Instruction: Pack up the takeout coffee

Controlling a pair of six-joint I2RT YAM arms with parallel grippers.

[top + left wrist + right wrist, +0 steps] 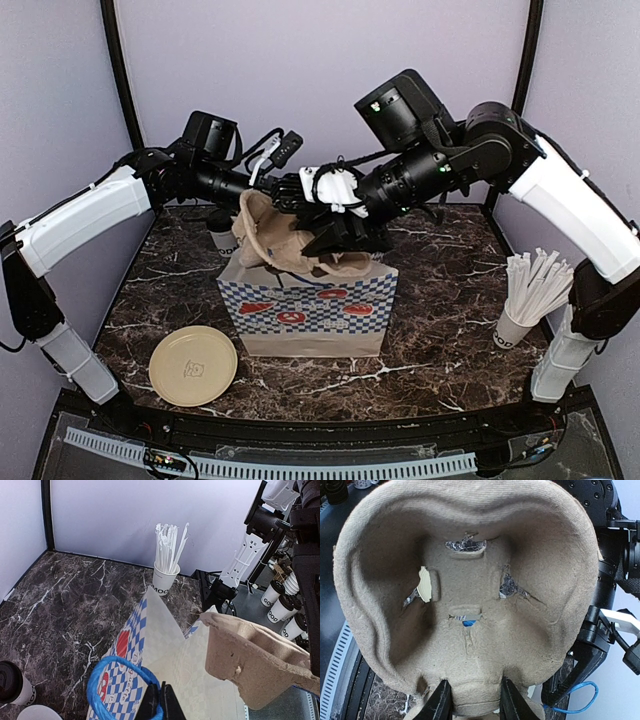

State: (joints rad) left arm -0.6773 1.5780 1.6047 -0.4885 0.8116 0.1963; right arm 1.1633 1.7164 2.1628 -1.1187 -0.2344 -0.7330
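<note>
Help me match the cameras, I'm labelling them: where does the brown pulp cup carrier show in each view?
Top external: the pulp cup carrier is at centre, over the checkered bag.
Left wrist: lower right, beside the bag's open mouth.
Right wrist: it fills nearly the whole picture.
Shared landmark: the bag's blue handle, seen in both wrist views.

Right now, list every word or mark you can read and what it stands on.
"MOO", then cut off by the curve: stick-filled cup.
"GOOD": black-lidded cups beyond the table edge.
Red patches on the checkered bag: print too small to read.
Mark on the plate: too faint to read.
Print on the lidded cup near the bag: blurred.
Pulp cup carrier: no text.
</note>
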